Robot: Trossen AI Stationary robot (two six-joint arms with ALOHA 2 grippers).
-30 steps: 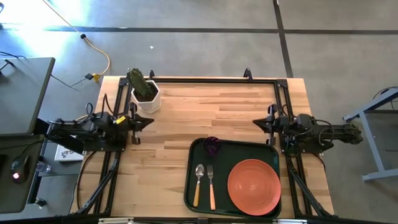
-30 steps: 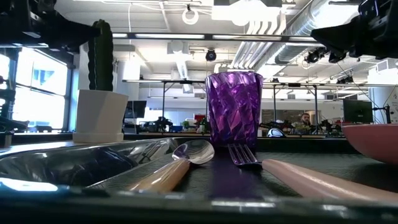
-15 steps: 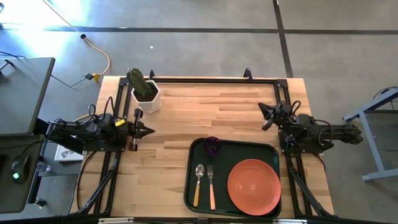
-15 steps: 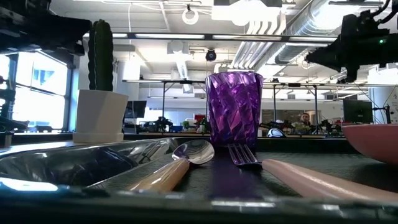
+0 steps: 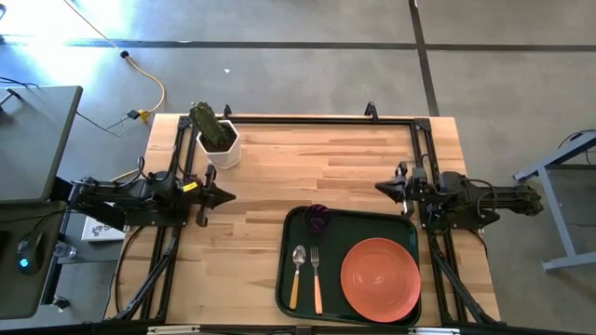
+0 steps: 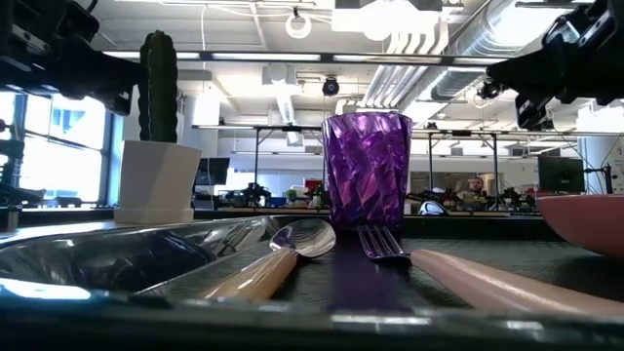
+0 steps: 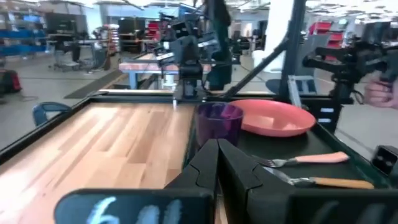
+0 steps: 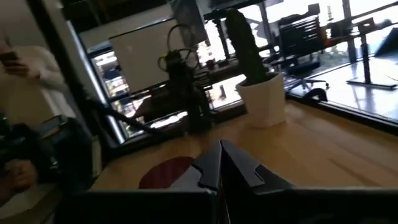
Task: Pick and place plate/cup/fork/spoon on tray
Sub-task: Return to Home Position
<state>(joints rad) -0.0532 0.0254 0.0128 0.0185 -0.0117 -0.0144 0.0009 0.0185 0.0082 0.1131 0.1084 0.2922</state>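
Note:
The dark green tray (image 5: 298, 223) lies at the table's near right. On it rest the orange-salmon plate (image 5: 380, 279), the purple cup (image 5: 319, 219) upright at its far left corner, and the spoon (image 5: 298, 272) and fork (image 5: 316, 277) side by side, handles toward the near edge. My left gripper (image 5: 226, 196) is shut and empty, held above the table left of the tray and pointing right; its wrist view shows the cup (image 7: 219, 123) and plate (image 7: 273, 118) ahead. My right gripper (image 5: 380, 187) is shut and empty, just beyond the tray's far right corner, pointing left.
A white pot with a green cactus (image 5: 216, 140) stands at the table's far left; it also shows in the right wrist view (image 8: 264, 99). Bare wood lies between the two grippers. A person's white sleeve (image 8: 31, 74) shows beyond the table.
My right gripper has swung up toward the table's far edge, then come back down and points left again. My left gripper has shifted slightly toward the near edge. The tableware on the tray has kept still.

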